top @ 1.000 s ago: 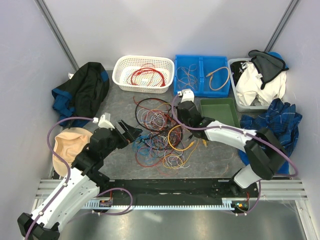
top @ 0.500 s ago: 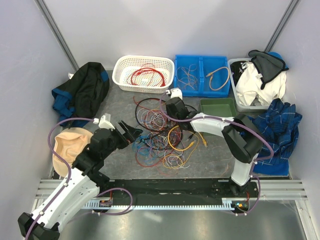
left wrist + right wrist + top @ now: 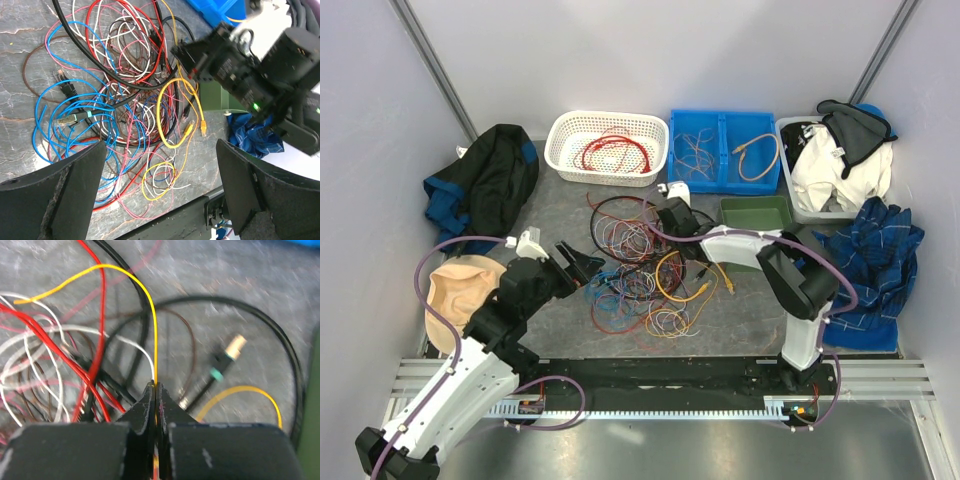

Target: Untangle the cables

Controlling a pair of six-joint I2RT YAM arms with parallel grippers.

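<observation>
The cables [image 3: 635,262] lie in a tangled heap of red, yellow, black, blue, white and pink loops on the grey table; they also show in the left wrist view [image 3: 115,105]. My right gripper [image 3: 677,214] is down at the heap's far right edge, shut on a thin yellow cable [image 3: 150,315] that runs up from between its closed tips [image 3: 155,390]. My left gripper [image 3: 582,262] is open and empty above the heap's left side, its fingers [image 3: 55,195] wide apart over blue and yellow loops.
A white basket [image 3: 560,150] with red cable, a blue bin [image 3: 672,150] with cables and a green tray [image 3: 760,215] stand behind the heap. Clothing lies at left [image 3: 485,180] and right [image 3: 865,250]. A beige cap [image 3: 455,285] sits by my left arm.
My right gripper has come down onto the heap's far right edge and now pinches a yellow cable. My left arm has stayed still.
</observation>
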